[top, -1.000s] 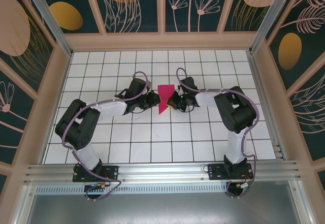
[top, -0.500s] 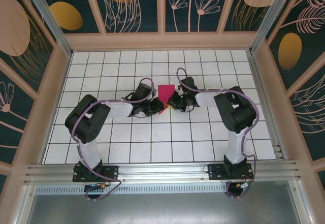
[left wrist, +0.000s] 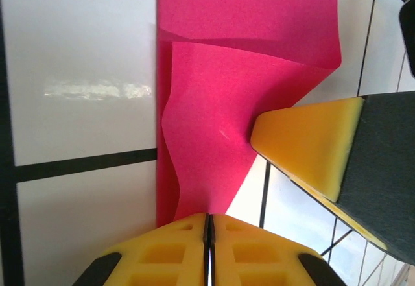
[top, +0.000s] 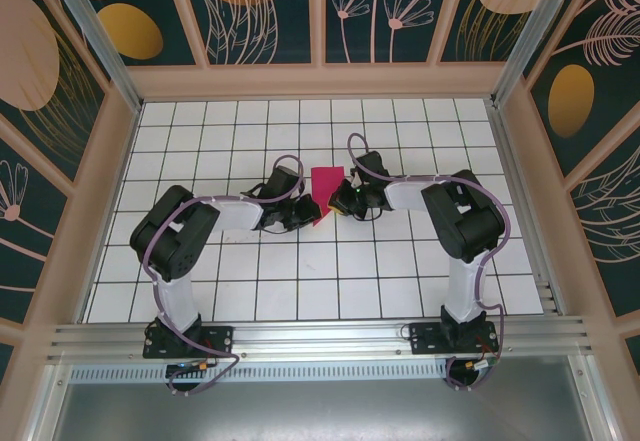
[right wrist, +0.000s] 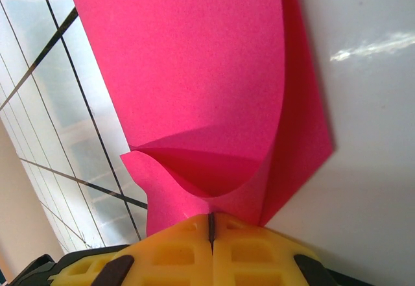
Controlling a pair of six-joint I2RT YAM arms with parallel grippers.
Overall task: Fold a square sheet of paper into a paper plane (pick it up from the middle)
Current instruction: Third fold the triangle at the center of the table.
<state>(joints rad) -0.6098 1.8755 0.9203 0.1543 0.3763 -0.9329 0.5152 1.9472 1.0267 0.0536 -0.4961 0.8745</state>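
Note:
The magenta-pink square sheet of paper (top: 324, 179), folded into a tapering shape, lies mid-table between both grippers. My left gripper (top: 308, 212) sits at its near, narrow end. In the left wrist view the paper (left wrist: 220, 91) runs down into my shut left gripper (left wrist: 209, 220), its upper layer buckled. My right gripper (top: 339, 199) is at the paper's right edge. In the right wrist view the layers of the paper (right wrist: 194, 72) curl up and meet at my shut right gripper (right wrist: 211, 220). One of the right gripper's yellow fingers (left wrist: 305, 150) touches the paper's edge.
The white grid-tiled table (top: 250, 271) is boxed in by wood-coloured side walls (top: 95, 211) and a back wall (top: 320, 81). An aluminium rail (top: 320, 336) carrying both arm bases runs along the near edge.
My left arm drew its elbow in and its gripper came down at the paper's near pointed end. The right arm stayed put.

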